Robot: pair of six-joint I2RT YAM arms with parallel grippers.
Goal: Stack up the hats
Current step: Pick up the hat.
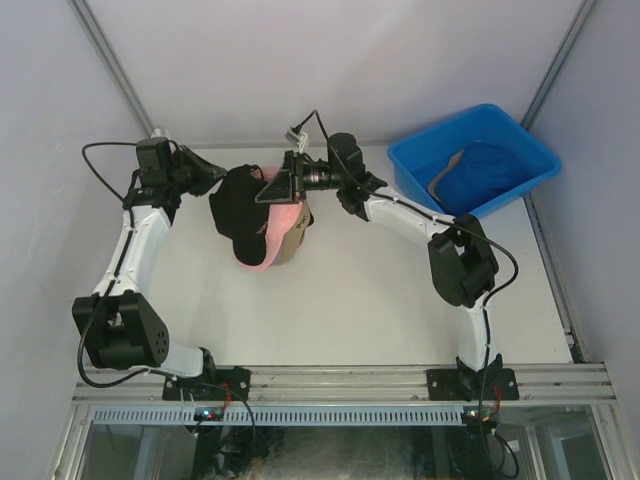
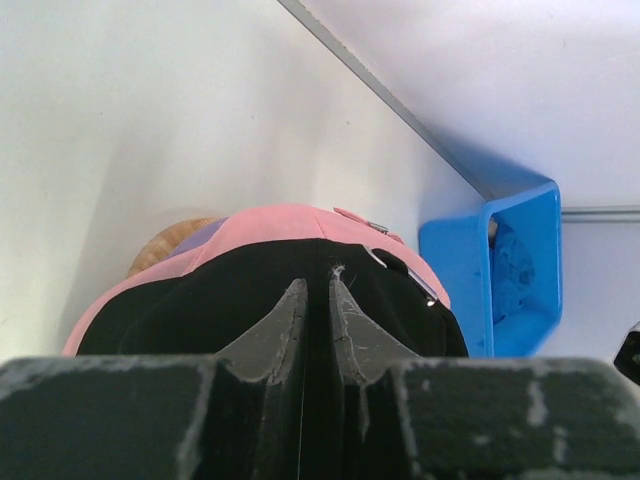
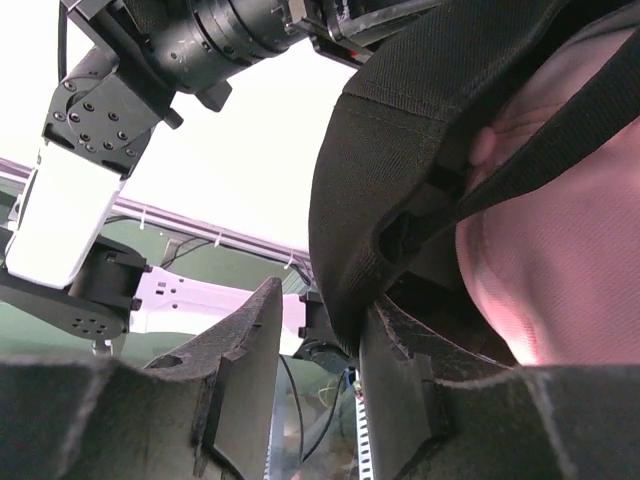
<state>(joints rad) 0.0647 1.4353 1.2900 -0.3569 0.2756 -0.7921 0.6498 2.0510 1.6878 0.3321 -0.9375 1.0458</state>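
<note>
A black hat (image 1: pixel 240 208) lies on top of a pink hat (image 1: pixel 288 222) at the back middle of the table. My left gripper (image 1: pixel 218 183) reaches in from the left and is shut on the black hat's (image 2: pixel 250 290) fabric, which fills the narrow slit between its fingers (image 2: pixel 285 320). A purple hat (image 2: pixel 205 236) peeks out under the pink hat (image 2: pixel 270 225). My right gripper (image 1: pixel 278 186) is at the black hat's back edge. In the right wrist view it stands open (image 3: pixel 322 300), and the black rim (image 3: pixel 370 200) touches its right finger (image 3: pixel 400 370). A blue hat (image 1: pixel 487 168) lies in the bin.
The blue plastic bin (image 1: pixel 455 205) sits at the back right, with a tan brim (image 1: pixel 443 180) beside the blue hat inside. A tan hat (image 2: pixel 165 243) shows at the bottom of the pile. The grey side walls and metal frame posts (image 1: pixel 105 55) close in the table.
</note>
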